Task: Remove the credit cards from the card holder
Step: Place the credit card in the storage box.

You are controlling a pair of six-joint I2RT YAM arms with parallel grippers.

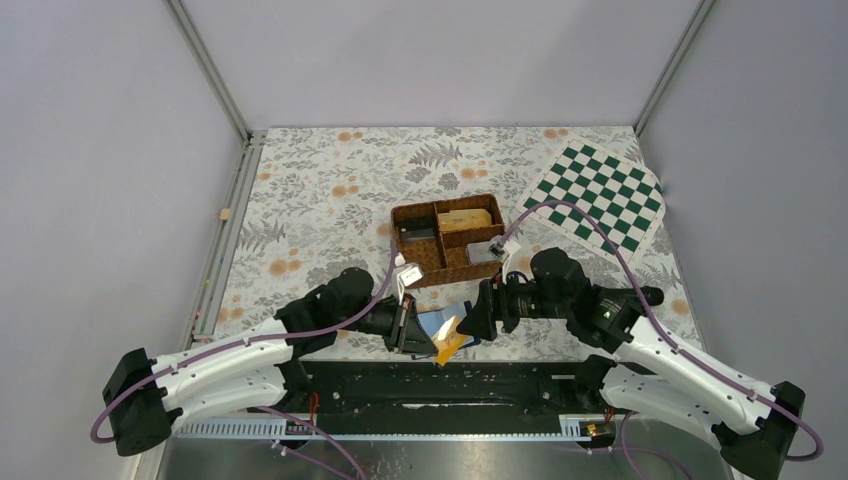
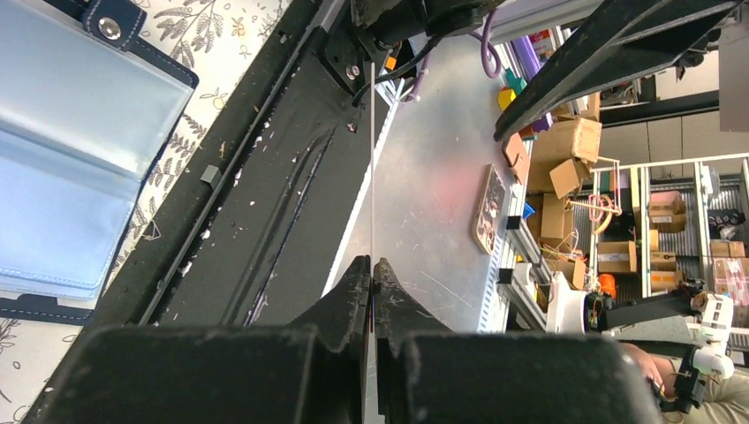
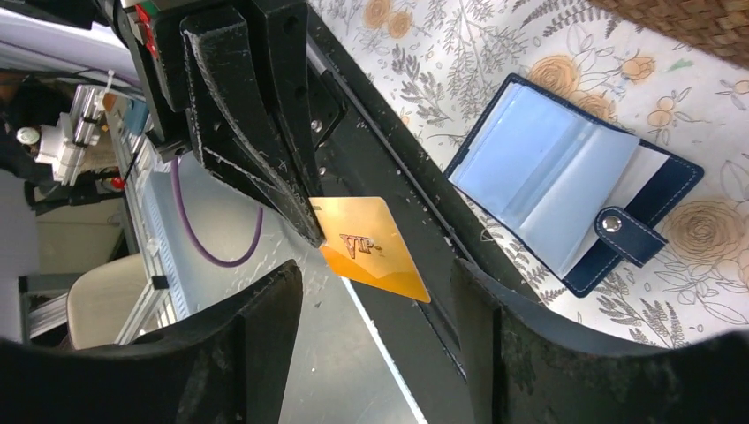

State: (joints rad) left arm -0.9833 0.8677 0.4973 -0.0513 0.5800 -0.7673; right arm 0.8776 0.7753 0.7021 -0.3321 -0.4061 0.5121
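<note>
One card out, card holder open
Left gripper [image 2: 372, 269] pinches the gold card [image 3: 375, 252] above the card holder [image 3: 565, 181] (lying flat, unfolded); right gripper [image 1: 470, 322] gapes, empty, facing it. Remaining cards: cannot tell.

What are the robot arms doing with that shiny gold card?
The left gripper is pinched shut on a gold card with "VIP" on it, holding it up over the card holder by the near edge of the table. The right gripper is right next to the card with its jaws open, not gripping anything. The card holder lies open on the flowery cloth, and nothing is touching it. I can't see any cards in its blue pockets from here.
</note>
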